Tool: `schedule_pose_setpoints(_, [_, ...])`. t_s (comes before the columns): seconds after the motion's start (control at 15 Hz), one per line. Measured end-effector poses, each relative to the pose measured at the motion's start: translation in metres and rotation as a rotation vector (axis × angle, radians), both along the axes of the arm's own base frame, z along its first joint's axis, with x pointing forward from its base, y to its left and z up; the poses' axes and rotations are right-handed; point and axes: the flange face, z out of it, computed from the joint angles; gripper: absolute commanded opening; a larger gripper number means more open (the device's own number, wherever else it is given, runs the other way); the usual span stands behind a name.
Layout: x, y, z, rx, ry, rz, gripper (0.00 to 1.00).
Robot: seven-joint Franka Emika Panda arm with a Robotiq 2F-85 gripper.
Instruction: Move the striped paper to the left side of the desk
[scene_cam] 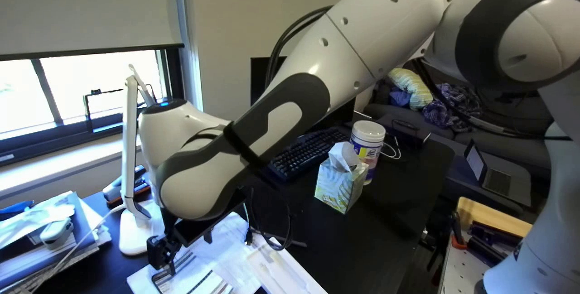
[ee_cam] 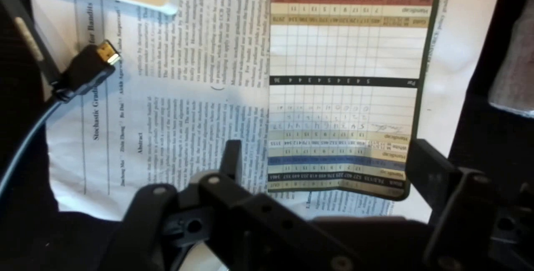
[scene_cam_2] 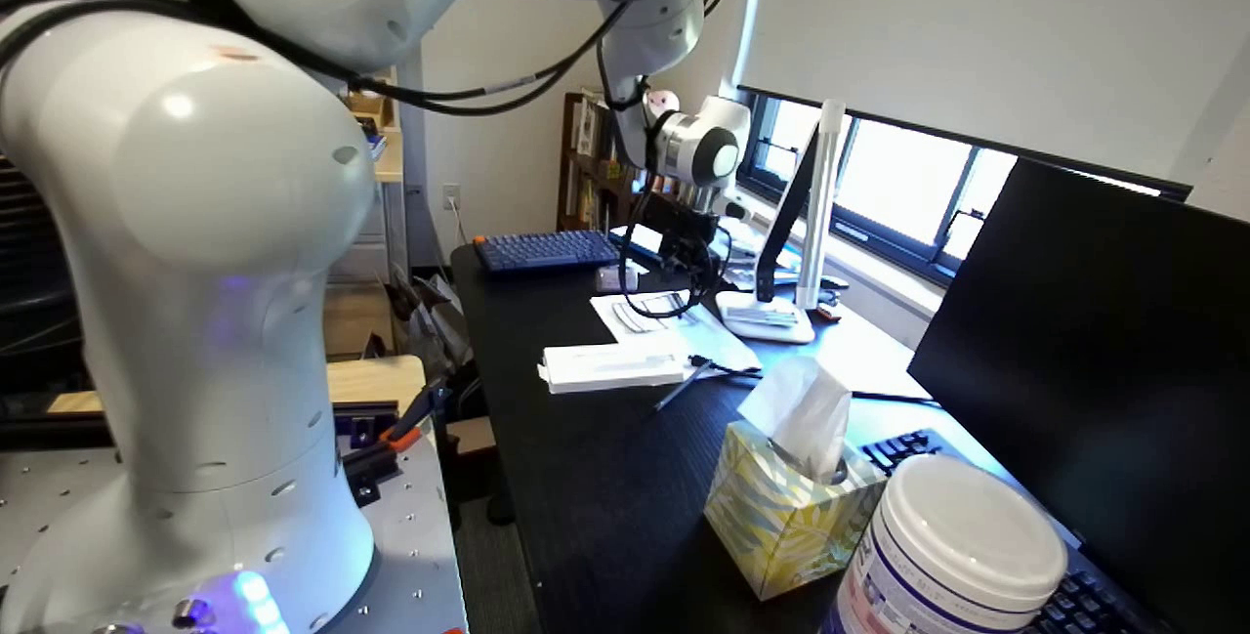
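The striped paper (ee_cam: 342,49) is a small white card with coloured and black stripes and a dark green border. It lies on a large printed sheet (ee_cam: 200,108); its lower edge in the wrist view bends up slightly. It also shows in both exterior views, partly behind the gripper (scene_cam: 204,281) (scene_cam_2: 640,310). My gripper (ee_cam: 327,154) is open, with one finger on each side of the card's lower part. The right finger overlaps the card's edge in the wrist view; I cannot tell whether it touches. The gripper (scene_cam_2: 695,273) is low over the black desk (scene_cam_2: 586,478).
A white lamp (scene_cam: 140,230) stands close beside the gripper. A shallow white box (scene_cam_2: 610,365) and a black cable plug (ee_cam: 89,68) lie on the sheet. A tissue box (scene_cam: 340,185), wipes canister (scene_cam: 368,144), keyboard (scene_cam: 308,151) and paper stack (scene_cam: 50,239) are also on the desk.
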Motion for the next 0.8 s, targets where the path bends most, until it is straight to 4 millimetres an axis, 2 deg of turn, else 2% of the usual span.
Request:
schedule_pose_setpoints(0.2, [-0.006,-0.005,0.041,-0.022,-0.001,0.017,1.00])
schedule_pose_setpoints(0.4, [-0.020,-0.020,0.075,-0.065,-0.026,0.043,1.00])
schedule_pose_setpoints(0.67, [-0.046,-0.059,0.102,-0.112,-0.054,0.023,1.00])
schedule_pose_setpoints(0.8, [-0.055,-0.081,0.117,-0.054,-0.100,-0.033,1.00])
